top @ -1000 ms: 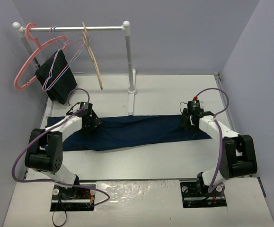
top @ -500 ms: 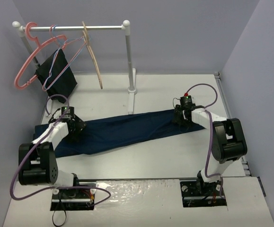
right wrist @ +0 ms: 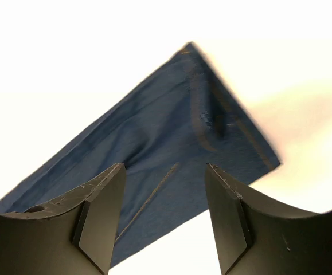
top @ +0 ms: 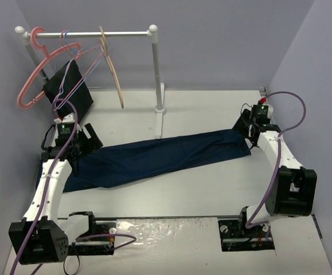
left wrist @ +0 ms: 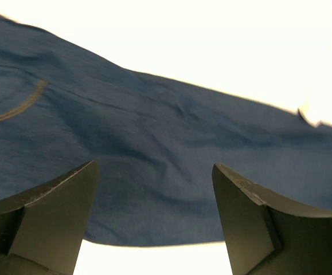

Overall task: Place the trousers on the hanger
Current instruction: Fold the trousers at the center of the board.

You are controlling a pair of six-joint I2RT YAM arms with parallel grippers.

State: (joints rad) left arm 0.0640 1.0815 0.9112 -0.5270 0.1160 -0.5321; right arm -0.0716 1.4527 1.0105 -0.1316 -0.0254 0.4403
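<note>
rack foot (top: 159, 126) nxt to trousers (top: 154, 157)

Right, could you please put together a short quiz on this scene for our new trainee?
1. True or false: the trousers already hang on the wooden hanger.
2. Pick one. The left tool is: A) shut on the trousers; B) open, with the trousers in front of it; C) holding the hanger.
3. Fill the gap: the wooden hanger hangs from the ____.

Key
1. False: they lie stretched out on the table.
2. B.
3. rail.
</note>
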